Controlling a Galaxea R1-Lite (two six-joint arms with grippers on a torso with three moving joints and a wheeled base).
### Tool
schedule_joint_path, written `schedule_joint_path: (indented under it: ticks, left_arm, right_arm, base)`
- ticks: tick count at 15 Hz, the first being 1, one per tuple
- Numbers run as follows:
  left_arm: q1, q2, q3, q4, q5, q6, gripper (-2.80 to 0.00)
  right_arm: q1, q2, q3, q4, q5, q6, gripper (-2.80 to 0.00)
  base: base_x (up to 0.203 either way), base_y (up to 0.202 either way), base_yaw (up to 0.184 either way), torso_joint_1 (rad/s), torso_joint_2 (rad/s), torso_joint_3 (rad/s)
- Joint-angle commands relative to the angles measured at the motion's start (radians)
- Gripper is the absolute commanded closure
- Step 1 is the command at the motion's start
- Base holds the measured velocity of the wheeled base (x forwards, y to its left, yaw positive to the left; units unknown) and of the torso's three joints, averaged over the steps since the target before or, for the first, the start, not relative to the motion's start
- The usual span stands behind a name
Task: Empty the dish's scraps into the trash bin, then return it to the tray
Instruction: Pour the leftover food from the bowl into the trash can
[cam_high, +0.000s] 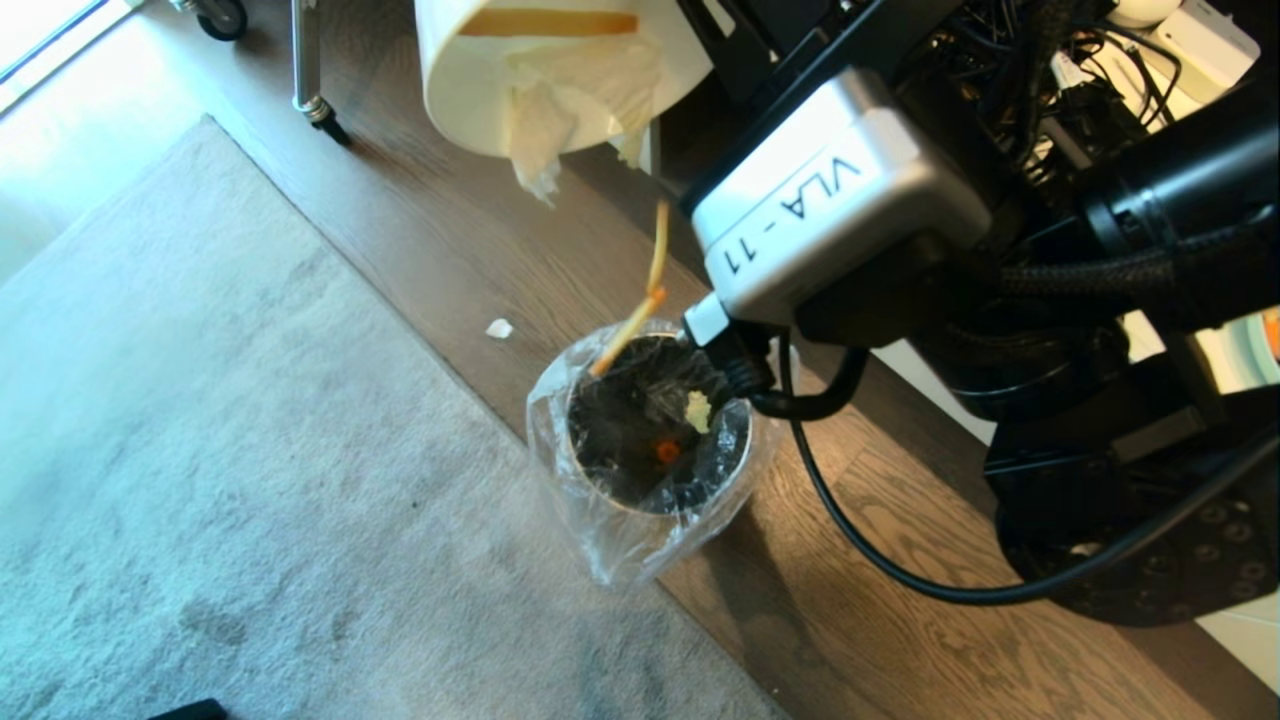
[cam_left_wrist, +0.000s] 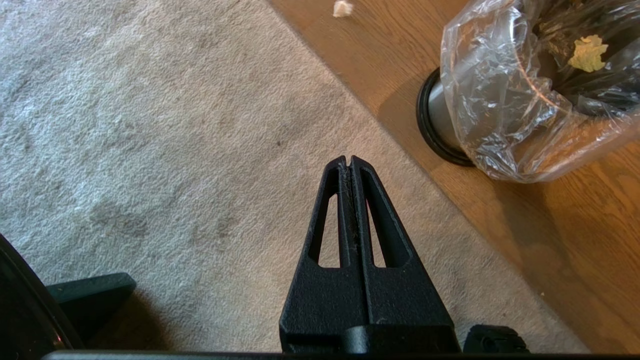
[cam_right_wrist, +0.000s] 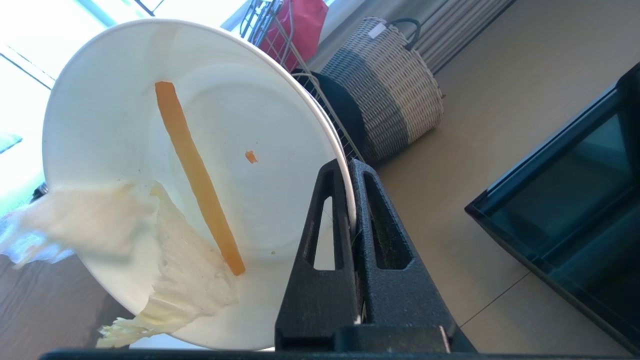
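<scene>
Grey carpet (cam_high: 200, 450): fills the left of the head view, edge running diagonally beside the wood floor (cam_high: 900, 600).
Wood floor: brown planks, bearing the bin; one small white crumb (cam_high: 499, 328) lying on it near the carpet edge, apart from the bin.
Right arm (cam_high: 840, 225): silver housing lettered VLA-11, black cable looping below it, reaching in from the right above the bin.
Basket (cam_right_wrist: 385, 85): woven, grey and white, standing on pale floor behind the dish in the right wrist view.
Bin (cam_high: 655, 430): round, dark inside, lined with crinkly clear bag spilling over the rim; black base ring showing in the left wrist view (cam_left_wrist: 440, 135); upright on the floor just beside the carpet.
Dish (cam_high: 520, 70): white, deep, tipped steeply, held in the air above and beyond the bin at the top of the head view; seen also in the right wrist view (cam_right_wrist: 185, 175).
Right gripper (cam_right_wrist: 350, 200): pressed together, pinching the dish's rim between the fingers.
Left gripper (cam_left_wrist: 350, 165): pressed together, holding nothing, hanging over the carpet near the bin.
Leaf scraps: wrinkled, pale cream-yellow, sliding over the dish's lower rim, hanging out of it.
Strip in dish (cam_right_wrist: 197, 175): long, orange, lying across the inner wall.
Falling strips (cam_high: 645, 300): thin, yellow-orange, in mid-air between dish and bin, lower end at the bin's rim.
Bin contents: pale yellow piece (cam_high: 697, 410) and small orange bit (cam_high: 666, 452) on the bag inside.
Speck (cam_right_wrist: 251, 157): tiny, orange, stuck to the dish floor.
</scene>
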Motion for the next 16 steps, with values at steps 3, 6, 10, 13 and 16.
schedule_joint_path:
  ticks: [3, 6, 10, 13, 16]
  left_arm:
    - [0.0, 0.0, 0.0, 0.0, 0.001, -0.001, 0.0]
    - [0.0, 0.0, 0.0, 0.0, 0.001, -0.001, 0.0]
    - [0.0, 0.0, 0.0, 0.0, 0.001, -0.001, 0.0]
    - [0.0, 0.0, 0.0, 0.0, 0.001, -0.001, 0.0]
    - [0.0, 0.0, 0.0, 0.0, 0.001, -0.001, 0.0]
  right_arm:
    - [0.004, -0.027, 0.006, -0.046, 0.001, -0.007, 0.0]
    - [0.005, -0.042, 0.009, -0.046, 0.001, -0.006, 0.0]
    - [0.007, -0.045, 0.011, -0.046, 0.001, -0.006, 0.0]
    - [0.031, -0.048, 0.009, -0.046, 0.001, -0.007, 0.0]
    - [0.097, -0.068, -0.031, -0.046, 0.0, -0.009, 0.0]
  base:
    - [0.0, 0.0, 0.0, 0.0, 0.0, 0.0]
    - [0.0, 0.0, 0.0, 0.0, 0.0, 0.0]
    - [0.0, 0.0, 0.0, 0.0, 0.0, 0.0]
    - [0.0, 0.0, 0.0, 0.0, 0.0, 0.0]
    - [0.0, 0.0, 0.0, 0.0, 0.0, 0.0]
